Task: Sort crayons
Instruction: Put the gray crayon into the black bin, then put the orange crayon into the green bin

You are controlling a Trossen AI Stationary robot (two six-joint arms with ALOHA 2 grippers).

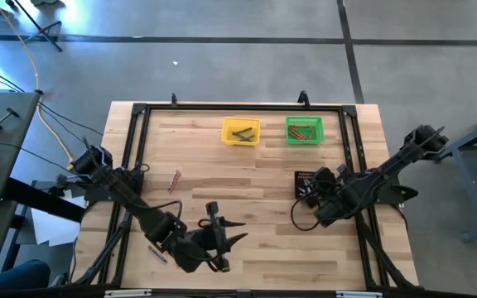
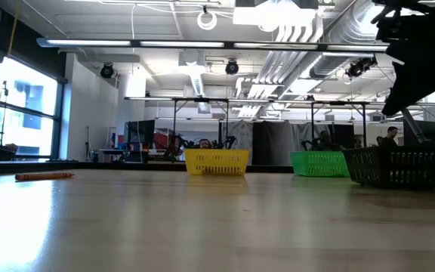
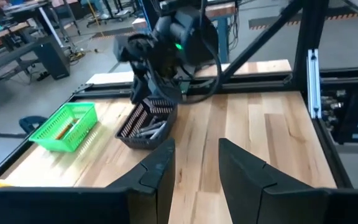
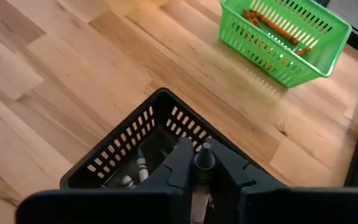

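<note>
My right gripper (image 4: 202, 163) hangs slanting down over the black ribbed tray (image 4: 114, 155), shut on a pale grey crayon (image 4: 202, 155). More pale crayons (image 3: 148, 129) lie in that tray. An orange-brown crayon (image 1: 174, 180) lies flat on the table at left centre, and a dark one (image 1: 157, 254) lies beside my left arm. My left gripper (image 3: 194, 165) floats open and empty above the table's near middle (image 1: 237, 232), pointing toward the right edge. My right gripper pinches the pale grey crayon between its two fingers. The crayon's pointed end (image 4: 204, 151) shows at the fingertips; the fingers hide the rest. The fingers slant down from the table's right side, and the crayon is clear of the tray below.
The yellow bin (image 1: 240, 131) with dark crayons and the green bin (image 1: 304, 130) with orange-brown ones stand side by side at the far edge. A black frame (image 1: 131, 165) rims the table. Bare wood lies between the bins and my left gripper.
</note>
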